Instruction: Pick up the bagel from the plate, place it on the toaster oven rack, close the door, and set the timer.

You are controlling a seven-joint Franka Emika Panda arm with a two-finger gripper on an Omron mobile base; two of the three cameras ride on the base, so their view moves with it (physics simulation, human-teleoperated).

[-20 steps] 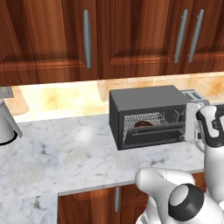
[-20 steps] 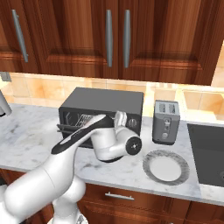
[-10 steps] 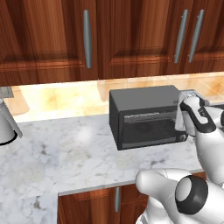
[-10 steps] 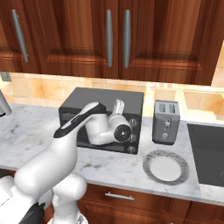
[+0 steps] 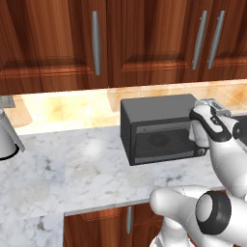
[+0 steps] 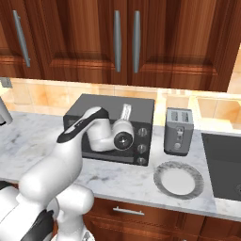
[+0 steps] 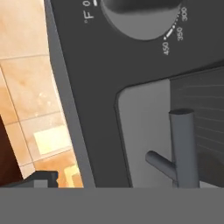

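The dark grey toaster oven (image 5: 154, 108) stands on the counter with its door (image 5: 161, 142) closed upright. The bagel and the toaster oven rack show dimly through its glass. My gripper (image 6: 124, 123) hovers close to the oven's front upper right corner, by the control knobs (image 6: 141, 132). In the hand view, a temperature dial (image 7: 140, 11) is at the top and the door's handle bar (image 7: 181, 144) is lower right. One dark fingertip (image 7: 40, 179) sits far to the left and nothing is between the jaws, so the gripper is open. The pale plate (image 6: 178, 181) lies bare at the right.
A silver slot toaster (image 6: 179, 131) stands right of the oven, with a dark sink (image 6: 223, 164) beyond it. A grey vessel (image 5: 7, 140) sits at the counter's far left. Wooden cabinets (image 5: 96, 43) hang above, and the marble counter (image 5: 72, 173) extends left of the oven.
One second ago the door hung open with the bagel on the rack. It is now shut, and my hand has risen toward the oven's upper right corner.
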